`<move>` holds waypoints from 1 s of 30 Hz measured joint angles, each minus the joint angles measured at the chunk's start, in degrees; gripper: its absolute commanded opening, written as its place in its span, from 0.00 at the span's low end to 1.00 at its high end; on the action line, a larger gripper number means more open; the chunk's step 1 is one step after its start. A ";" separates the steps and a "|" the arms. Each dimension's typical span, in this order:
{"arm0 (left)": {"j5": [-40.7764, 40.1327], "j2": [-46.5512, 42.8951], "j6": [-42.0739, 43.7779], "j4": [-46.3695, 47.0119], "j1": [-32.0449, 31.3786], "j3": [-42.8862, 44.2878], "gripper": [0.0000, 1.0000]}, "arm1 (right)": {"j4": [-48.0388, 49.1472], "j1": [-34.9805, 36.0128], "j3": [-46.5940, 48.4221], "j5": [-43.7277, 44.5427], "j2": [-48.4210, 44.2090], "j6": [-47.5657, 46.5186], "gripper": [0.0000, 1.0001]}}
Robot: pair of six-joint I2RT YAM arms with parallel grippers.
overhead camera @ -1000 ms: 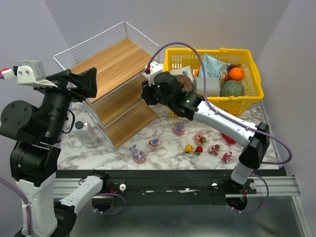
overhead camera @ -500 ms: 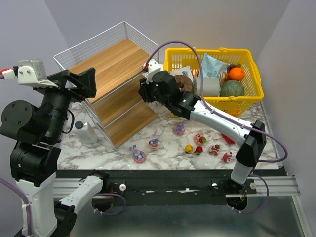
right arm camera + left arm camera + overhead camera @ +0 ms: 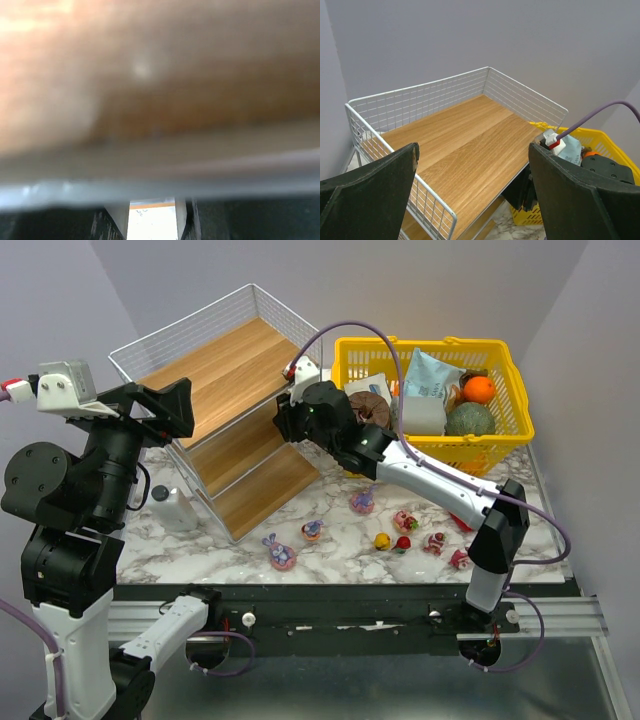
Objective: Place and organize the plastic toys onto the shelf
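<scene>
Shelf: the slanted white wire shelf (image 3: 235, 390) with three wooden boards stands at the far left of the marble table (image 3: 330, 540); no toy shows on any visible part of a board, though the arm hides part of the middle tier.
Basket: a yellow basket (image 3: 500, 430) of groceries sits just right of the shelf, not part of this job.
Left arm: raised at the left, its left gripper (image 3: 470, 195) hangs above the top board with the jaws spread wide and nothing between them.
Right arm: stretched from the near right edge across the table, with the right gripper (image 3: 285, 420) at the shelf's right side, level with the middle board.
Right gripper's jaws: part-way closed by the look of the wrist view, which is filled by a blurred wooden board very close; whether they pinch a toy cannot be told.
Plastic toys: about eight lie loose on the marble in front of the shelf and basket, among them a purple figurine (image 3: 362, 502), a yellow one (image 3: 382, 540) and a pink one (image 3: 281, 558).
Step in hand: probably a delivery to the middle tier.
Next move: likely calls for a steady release onto the slanted board, then a return for the next toy.
</scene>
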 measured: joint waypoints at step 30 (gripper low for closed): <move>-0.94 0.00 2.08 -0.02 0.00 -0.04 0.99 | 0.70 0.00 0.52 1.22 1.36 -2.27 0.63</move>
